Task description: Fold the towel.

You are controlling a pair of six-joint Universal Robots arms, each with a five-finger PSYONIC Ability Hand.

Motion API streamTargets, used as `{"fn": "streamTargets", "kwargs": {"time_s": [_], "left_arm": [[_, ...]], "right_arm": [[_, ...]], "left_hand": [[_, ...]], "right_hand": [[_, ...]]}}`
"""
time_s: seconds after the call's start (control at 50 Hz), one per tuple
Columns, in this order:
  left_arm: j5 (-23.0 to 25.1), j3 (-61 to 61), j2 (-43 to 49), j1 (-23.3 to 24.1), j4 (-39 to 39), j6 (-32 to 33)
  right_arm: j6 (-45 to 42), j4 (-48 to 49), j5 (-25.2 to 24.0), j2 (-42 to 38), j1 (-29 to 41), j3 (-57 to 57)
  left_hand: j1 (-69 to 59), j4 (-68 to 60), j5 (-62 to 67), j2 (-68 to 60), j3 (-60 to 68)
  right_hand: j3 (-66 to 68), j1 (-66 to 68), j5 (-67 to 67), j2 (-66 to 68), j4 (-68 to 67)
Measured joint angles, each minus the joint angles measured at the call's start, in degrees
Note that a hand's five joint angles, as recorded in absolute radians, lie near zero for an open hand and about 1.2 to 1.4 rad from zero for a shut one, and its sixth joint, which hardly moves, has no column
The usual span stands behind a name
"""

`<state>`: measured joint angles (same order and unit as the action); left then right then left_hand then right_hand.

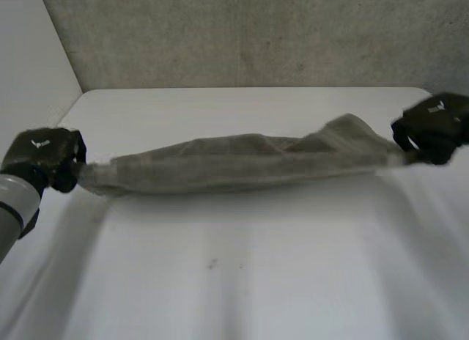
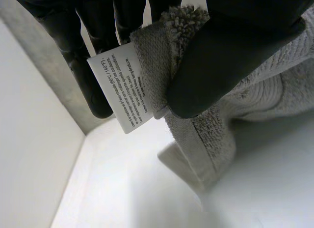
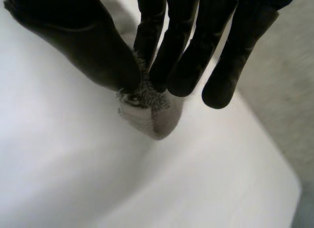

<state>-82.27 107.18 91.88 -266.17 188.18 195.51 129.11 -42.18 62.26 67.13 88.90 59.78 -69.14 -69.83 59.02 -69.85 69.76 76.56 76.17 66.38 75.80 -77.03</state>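
Clamped at both ends! Gripping the grey towel (image 1: 242, 164) by its left end with the left hand (image 1: 45, 158), thumb squeezed hard against fingers over the hemmed edge, right beside a white printed care label (image 2: 122, 85). Pinching the opposite end with the right hand (image 1: 434, 127), thumb and fingertips closed tight on a fuzzy corner. Pulled out into one long, bunched band between the two, running across the middle of the white table (image 1: 242, 281), low over it, higher at the right end.
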Motion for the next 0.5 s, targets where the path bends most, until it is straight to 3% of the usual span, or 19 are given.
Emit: {"fn": "streamTargets", "kwargs": {"time_s": [0.1,0.22,0.34,0.5], "left_arm": [[1.8,2.8,-3.9,1.1,-5.5,4.4],[2.7,5.7,-8.7,1.6,-10.7,6.2],[2.9,7.4,-12.2,1.6,-15.8,7.3],[3.3,7.6,-12.1,0.9,-16.5,9.7]], "right_arm": [[-9.9,-8.5,-2.8,8.1,-4.5,9.7],[-17.4,-12.0,-5.8,15.1,-8.6,19.7],[-20.4,-12.0,-6.6,18.2,-10.4,25.2],[-22.6,-11.6,-6.2,18.1,-10.5,25.6]], "left_hand": [[0.0,0.0,0.0,0.0,0.0],[0.0,0.0,0.0,0.0,0.0],[0.0,0.0,0.0,0.0,0.0],[0.0,0.0,0.0,0.0,0.0]], "right_hand": [[0.0,0.0,0.0,0.0,0.0],[0.0,0.0,0.4,0.0,0.0],[0.0,0.0,0.4,0.0,0.0],[0.0,0.0,0.4,0.0,0.0]]}}
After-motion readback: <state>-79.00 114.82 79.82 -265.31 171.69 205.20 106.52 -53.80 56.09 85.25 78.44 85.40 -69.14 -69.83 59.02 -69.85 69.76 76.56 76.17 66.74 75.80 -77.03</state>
